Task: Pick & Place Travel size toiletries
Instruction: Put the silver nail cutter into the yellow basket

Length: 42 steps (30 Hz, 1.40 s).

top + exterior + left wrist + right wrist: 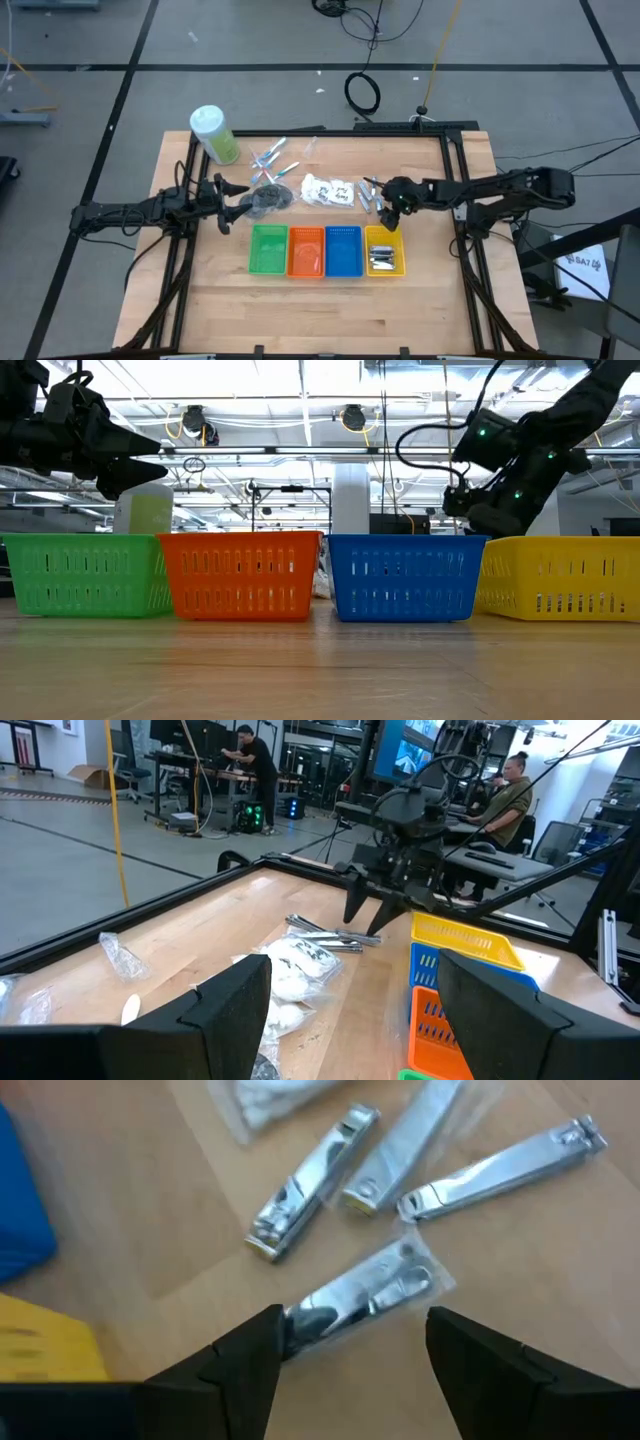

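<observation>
Nearest the front edge of the pale wooden desk stands a row of four slotted plastic bins: green bin, orange bin, blue bin and yellow bin, side by side and touching. The yellow bin holds a few silver metal nail clippers.

Just behind the yellow bin the right gripper hangs above the desk, fingers spread wide and holding nothing. Below it lie more silver nail clippers in clear wrappers, one between the fingers and three others just beyond it, all flat on the wood. On the other side, the left gripper hovers behind the green bin, likewise wide open and empty, beside a dark clear pouch.

Between the two grippers sits a heap of white packets in clear film. Farther back lie thin blue-and-white sticks in wrappers, and at the far left corner a large pale-green bottle with a white cap.

A black metal frame edges the desk. Beyond is a grey floor with dark seams and coiled cables; in the workshop behind, two people are at benches.
</observation>
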Each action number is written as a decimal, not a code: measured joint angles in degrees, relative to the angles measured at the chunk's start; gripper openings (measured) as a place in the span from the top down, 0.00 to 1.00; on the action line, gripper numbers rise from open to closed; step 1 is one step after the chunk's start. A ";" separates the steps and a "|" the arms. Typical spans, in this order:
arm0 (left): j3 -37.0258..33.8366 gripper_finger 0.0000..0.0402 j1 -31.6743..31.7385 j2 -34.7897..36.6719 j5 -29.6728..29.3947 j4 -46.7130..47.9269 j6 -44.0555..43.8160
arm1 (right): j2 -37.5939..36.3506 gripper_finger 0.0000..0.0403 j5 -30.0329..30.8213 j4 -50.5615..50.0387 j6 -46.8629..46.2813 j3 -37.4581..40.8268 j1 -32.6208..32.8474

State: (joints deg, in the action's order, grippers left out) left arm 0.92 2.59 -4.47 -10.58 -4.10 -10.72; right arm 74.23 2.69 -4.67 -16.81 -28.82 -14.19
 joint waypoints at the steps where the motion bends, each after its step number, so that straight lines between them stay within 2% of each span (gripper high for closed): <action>1: -0.01 0.30 0.00 -0.01 0.01 0.01 -0.01 | 0.53 0.42 -0.01 0.23 0.34 0.00 -0.41; 9: 0.00 0.30 0.00 -0.02 0.01 0.00 0.00 | 1.72 0.45 0.20 -1.95 2.34 -0.13 -3.43; 19: 0.00 0.30 0.00 0.00 0.01 0.00 0.00 | -2.22 0.48 0.72 -10.61 2.98 -0.14 -7.36; 27: 0.00 0.30 0.00 0.00 -0.01 0.00 -0.02 | -7.67 0.48 10.46 -15.78 2.46 0.13 -9.27; 34: -0.01 0.30 0.00 -0.02 0.00 0.00 0.00 | -10.12 0.48 10.78 -16.28 -2.01 0.09 -9.47; 42: -0.01 0.30 0.00 0.00 0.01 0.00 0.00 | -8.79 0.48 10.78 -17.46 -6.68 0.07 -9.47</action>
State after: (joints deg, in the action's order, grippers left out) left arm 0.91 2.59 -4.47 -10.57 -4.10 -10.72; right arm 65.44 13.47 -22.13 -23.49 -28.75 -23.66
